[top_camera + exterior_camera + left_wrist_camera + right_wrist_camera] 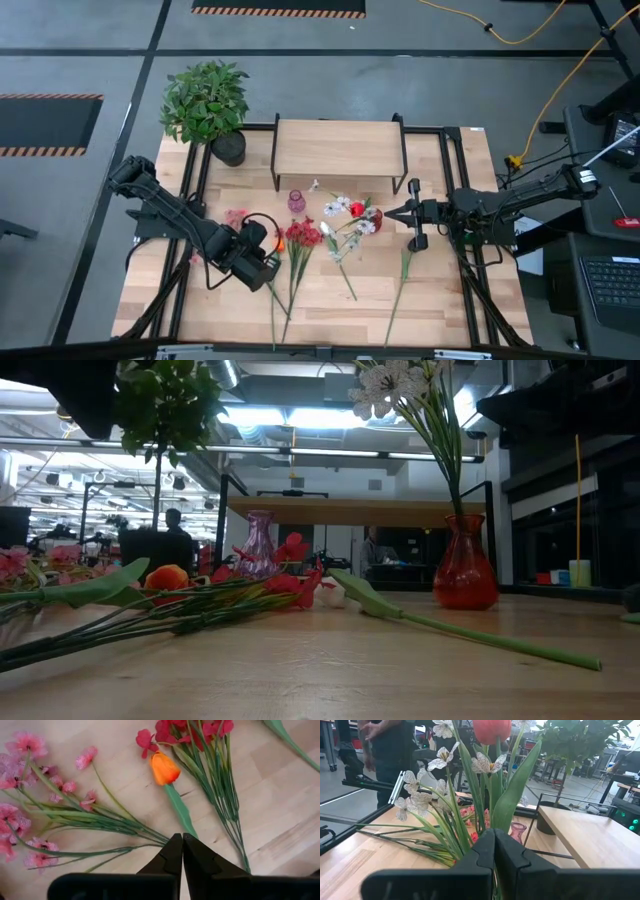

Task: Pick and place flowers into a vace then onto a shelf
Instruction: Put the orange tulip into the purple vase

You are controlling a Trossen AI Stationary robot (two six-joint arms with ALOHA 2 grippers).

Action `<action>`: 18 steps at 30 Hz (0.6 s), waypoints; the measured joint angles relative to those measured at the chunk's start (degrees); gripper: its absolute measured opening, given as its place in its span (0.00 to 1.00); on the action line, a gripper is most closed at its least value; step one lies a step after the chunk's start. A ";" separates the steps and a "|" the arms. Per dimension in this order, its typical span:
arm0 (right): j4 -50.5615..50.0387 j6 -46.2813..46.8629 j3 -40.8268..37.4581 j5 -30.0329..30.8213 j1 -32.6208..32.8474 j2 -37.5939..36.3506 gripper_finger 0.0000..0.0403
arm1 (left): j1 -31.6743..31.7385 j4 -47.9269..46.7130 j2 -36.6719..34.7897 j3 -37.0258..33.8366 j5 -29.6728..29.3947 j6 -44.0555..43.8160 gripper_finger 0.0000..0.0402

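left gripper [182, 851] pinched closed, empty, orange tulip [164, 768] at 12 o'clock, right gripper [494, 851] closed by red vase [465, 570] flowers [470, 795]

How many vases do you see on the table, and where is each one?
2. A small pink vase stands empty in front of the shelf. A red vase holding white flowers stands near the right gripper. Others may be hidden.

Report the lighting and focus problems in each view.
Low view: bright ceiling lights backlight the red vase, and the near flowers blur. Right wrist view: the person behind is smeared. Left wrist view: the orange tulip is sharp, evenly lit. High view: even light, faint shadows.
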 joint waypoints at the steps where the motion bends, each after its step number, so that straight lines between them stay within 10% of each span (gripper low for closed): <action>1: 0.00 -0.01 0.00 0.00 0.00 0.00 0.03 | 0.00 0.00 0.00 0.00 0.09 -0.48 0.04; 18: -1.64 -0.02 0.00 0.00 0.00 0.00 0.03 | -0.04 2.30 4.92 -0.02 3.20 2.93 0.33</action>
